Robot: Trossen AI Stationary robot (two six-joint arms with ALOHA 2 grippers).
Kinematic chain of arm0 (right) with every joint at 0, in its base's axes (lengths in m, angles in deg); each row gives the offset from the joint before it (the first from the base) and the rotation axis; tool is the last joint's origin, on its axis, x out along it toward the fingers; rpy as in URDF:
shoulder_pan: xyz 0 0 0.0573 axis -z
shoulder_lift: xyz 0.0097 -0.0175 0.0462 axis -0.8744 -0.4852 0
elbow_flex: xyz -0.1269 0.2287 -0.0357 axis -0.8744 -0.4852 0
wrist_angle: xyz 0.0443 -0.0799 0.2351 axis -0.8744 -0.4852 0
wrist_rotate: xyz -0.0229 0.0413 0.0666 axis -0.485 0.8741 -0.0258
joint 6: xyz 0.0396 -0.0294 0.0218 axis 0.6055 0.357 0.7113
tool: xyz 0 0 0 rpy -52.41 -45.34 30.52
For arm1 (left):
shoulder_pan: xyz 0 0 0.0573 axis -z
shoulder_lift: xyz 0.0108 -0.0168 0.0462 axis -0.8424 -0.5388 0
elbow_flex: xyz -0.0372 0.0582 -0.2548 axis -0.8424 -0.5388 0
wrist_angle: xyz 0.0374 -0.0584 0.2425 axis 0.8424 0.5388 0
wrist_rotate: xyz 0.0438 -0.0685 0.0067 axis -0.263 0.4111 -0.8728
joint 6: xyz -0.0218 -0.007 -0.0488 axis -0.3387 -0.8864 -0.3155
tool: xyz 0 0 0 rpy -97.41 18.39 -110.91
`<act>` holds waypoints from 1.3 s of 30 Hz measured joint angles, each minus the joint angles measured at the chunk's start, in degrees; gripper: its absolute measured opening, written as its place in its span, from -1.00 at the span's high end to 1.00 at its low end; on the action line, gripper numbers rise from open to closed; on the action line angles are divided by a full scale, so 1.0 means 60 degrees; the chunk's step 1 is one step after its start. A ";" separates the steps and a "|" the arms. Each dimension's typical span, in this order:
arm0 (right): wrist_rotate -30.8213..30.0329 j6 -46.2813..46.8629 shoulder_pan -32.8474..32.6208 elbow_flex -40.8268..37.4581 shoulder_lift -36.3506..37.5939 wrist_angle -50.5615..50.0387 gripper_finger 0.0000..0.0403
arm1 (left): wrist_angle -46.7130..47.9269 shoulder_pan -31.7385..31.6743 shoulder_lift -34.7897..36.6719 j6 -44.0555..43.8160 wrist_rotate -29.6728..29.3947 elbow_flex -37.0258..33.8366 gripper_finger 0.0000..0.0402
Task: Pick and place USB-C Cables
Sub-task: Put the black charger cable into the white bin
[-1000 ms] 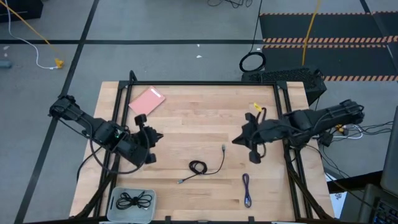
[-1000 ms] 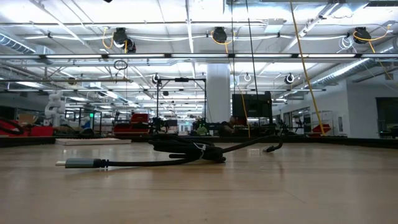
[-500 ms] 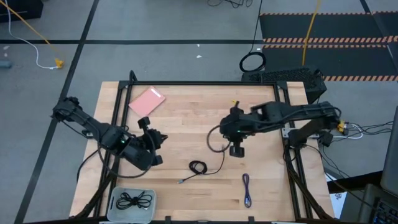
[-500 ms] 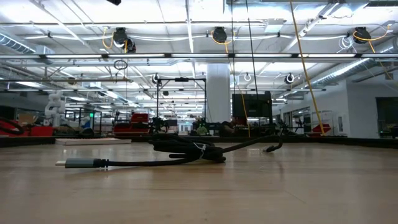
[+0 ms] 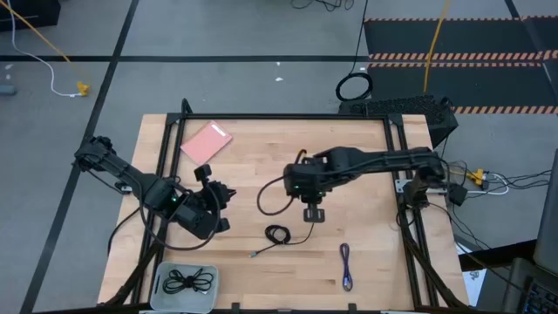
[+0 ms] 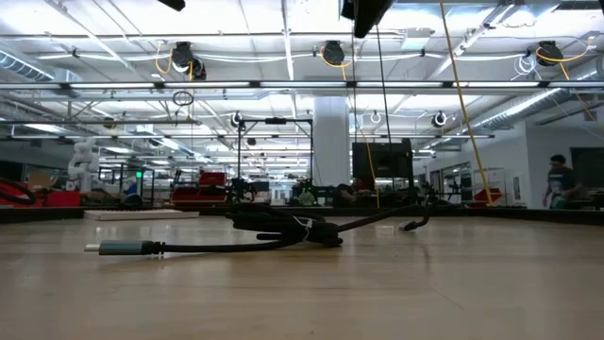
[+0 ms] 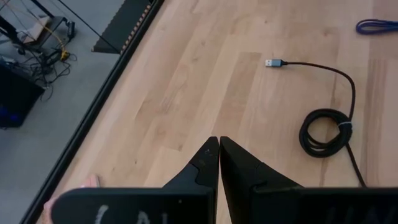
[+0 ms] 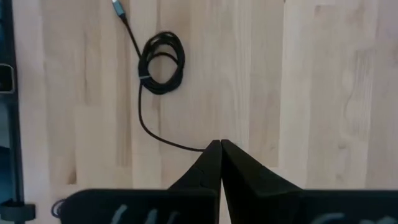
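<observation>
A black USB-C cable (image 5: 277,234) lies loosely coiled on the table's middle, one plug toward the near edge (image 5: 253,255). It also shows in the low view (image 6: 283,227), the left wrist view (image 7: 323,130) and the right wrist view (image 8: 163,62). My right gripper (image 5: 312,209) is shut and hangs high above the cable's far end, touching nothing (image 8: 220,146). My left gripper (image 5: 222,194) is shut and empty, left of the coil (image 7: 219,140). A purple-blue cable (image 5: 346,266) lies near the front right. A second black cable (image 5: 187,281) lies in a white tray.
A pink flat card (image 5: 207,140) lies at the table's far left. The white tray (image 5: 166,270) stands at the near left corner. Black frame rails (image 5: 166,166) run along both sides of the table. A person (image 6: 562,179) stands far off in the room.
My right gripper has swung from the table's right side toward the middle and now hangs over the far end of the black cable, its fingers still shut. The cables have not moved.
</observation>
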 joint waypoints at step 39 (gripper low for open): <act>-0.0048 -0.0516 -0.1888 -0.0870 -0.0319 0.0065 0.97 | 0.0004 -0.0004 0.0004 -0.0063 -0.0007 0.0000 0.90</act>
